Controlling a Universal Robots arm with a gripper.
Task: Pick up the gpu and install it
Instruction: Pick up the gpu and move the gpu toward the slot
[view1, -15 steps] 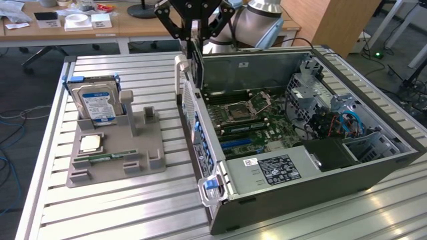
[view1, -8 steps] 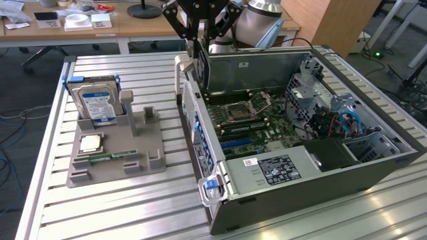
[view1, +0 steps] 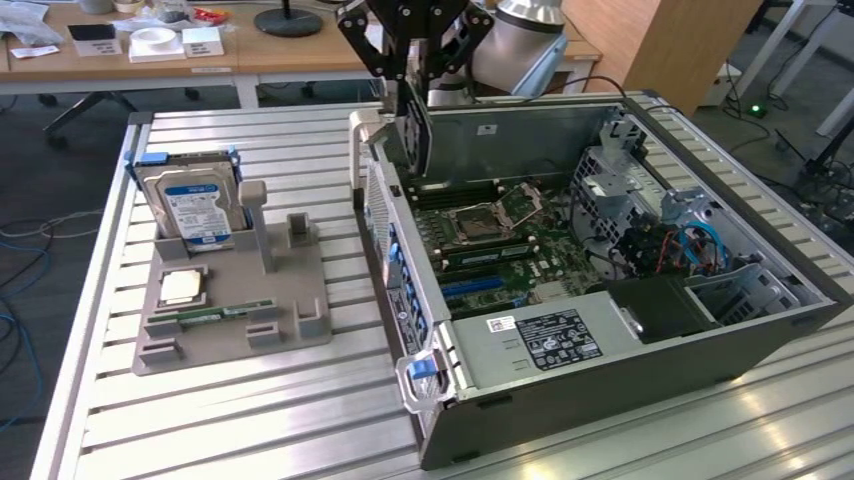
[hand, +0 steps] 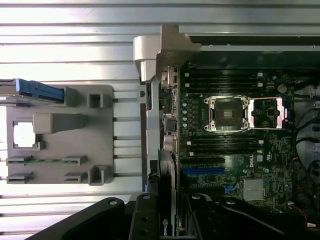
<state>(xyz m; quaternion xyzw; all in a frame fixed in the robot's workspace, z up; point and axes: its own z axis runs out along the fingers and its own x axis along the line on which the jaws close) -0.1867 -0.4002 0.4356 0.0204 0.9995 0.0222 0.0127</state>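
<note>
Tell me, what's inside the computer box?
A green board with an open chip socket, and blue cables. The black box hides whatever lies under it.

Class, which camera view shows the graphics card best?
The exterior view: the graphics card hangs upright in the hand over the open computer case, one flat side visible. The wrist view shows it edge-on.

A ribbed metal bench (view1: 267, 400) stands on dark floor (view1: 54, 170); wooden desks (view1: 267, 55) line the back, with cables (view1: 24, 232) trailing on the floor.
</note>
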